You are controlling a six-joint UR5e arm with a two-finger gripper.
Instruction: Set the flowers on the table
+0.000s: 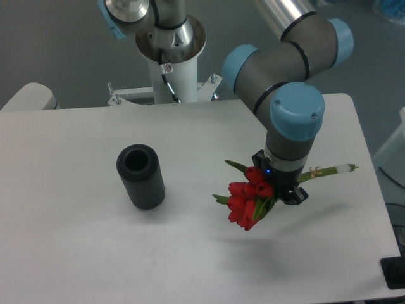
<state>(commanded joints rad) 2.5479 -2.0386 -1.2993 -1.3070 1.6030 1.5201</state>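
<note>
Nearest to the camera is the front part of the white table point(95, 266), a matte top w/ rounded corners; at its far right edge a small dark object point(393, 273) is cut by the frame, I cannot tell what it is. A bit further in, right of centre, is the bunch of red tulips point(248, 201): the red heads point down-left toward the camera, green leaves stick out at the left and upper side, and the thin green stems run up-right behind the gripper, ending in pale tips near the right edge of the table. A soft shadow lies on the table below and right of the bunch, so the flowers seem to be lifted off the surface, not lying on it, but contact is hard to judge from this angle. The gripper point(281, 187) is black, pointing downward, and it is closed around the bunch approx. where the heads meet the stems; the fingers themselves are mostly hidden by leaves and wrist. To the left, well apart from the flowers, stands a black ribbed cylinder vase point(140, 175), upright, its opening visible. Above the gripper comes the grey arm w/ light blue joint caps point(297, 111), and at the far table edge the white robot base column point(171, 69).
</note>
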